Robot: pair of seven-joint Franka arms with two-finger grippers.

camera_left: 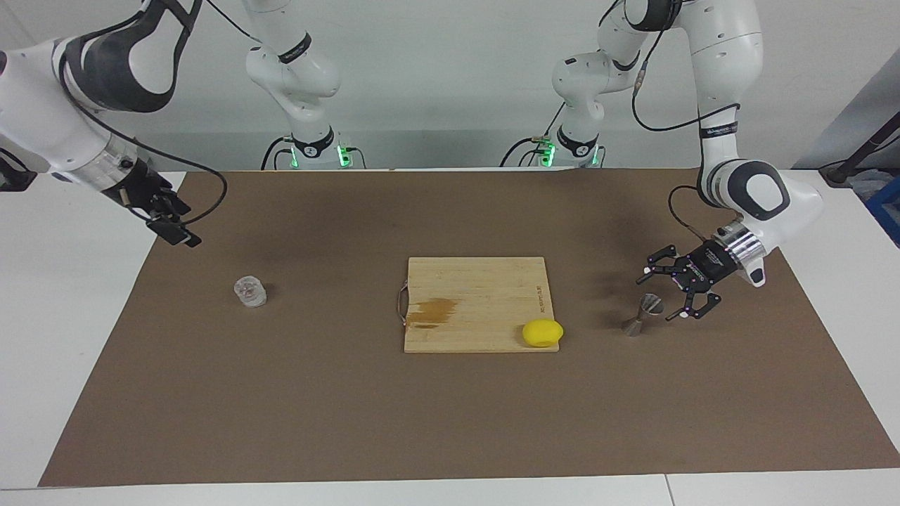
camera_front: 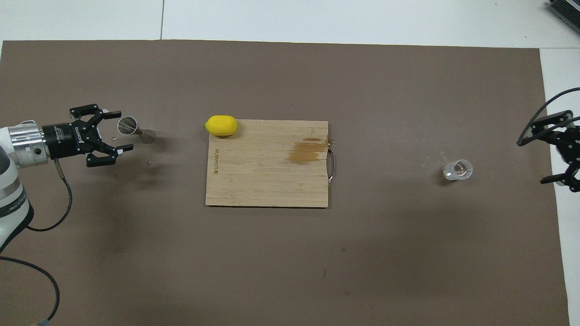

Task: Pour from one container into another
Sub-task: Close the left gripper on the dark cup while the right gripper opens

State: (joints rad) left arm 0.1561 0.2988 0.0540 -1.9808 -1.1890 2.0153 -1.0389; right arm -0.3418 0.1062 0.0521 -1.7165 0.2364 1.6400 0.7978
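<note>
A small clear ribbed glass (camera_left: 250, 292) (camera_front: 457, 170) stands on the brown mat toward the right arm's end. A grey metal hourglass jigger (camera_left: 643, 314) (camera_front: 135, 129) sits toward the left arm's end. My left gripper (camera_left: 657, 299) (camera_front: 123, 130) is low beside the jigger and open. The jigger's wider upper cone lies between its fingertips, with no grip on it. My right gripper (camera_left: 172, 225) (camera_front: 531, 162) hangs open over the mat's edge at the right arm's end. It is well apart from the glass and holds nothing.
A wooden cutting board (camera_left: 478, 295) (camera_front: 263, 176) with a wet stain and a metal handle lies mid-table. A yellow lemon (camera_left: 542, 332) (camera_front: 221, 125) sits on its corner nearest the jigger. Brown mat (camera_left: 450, 422) covers the table; white tabletop borders it.
</note>
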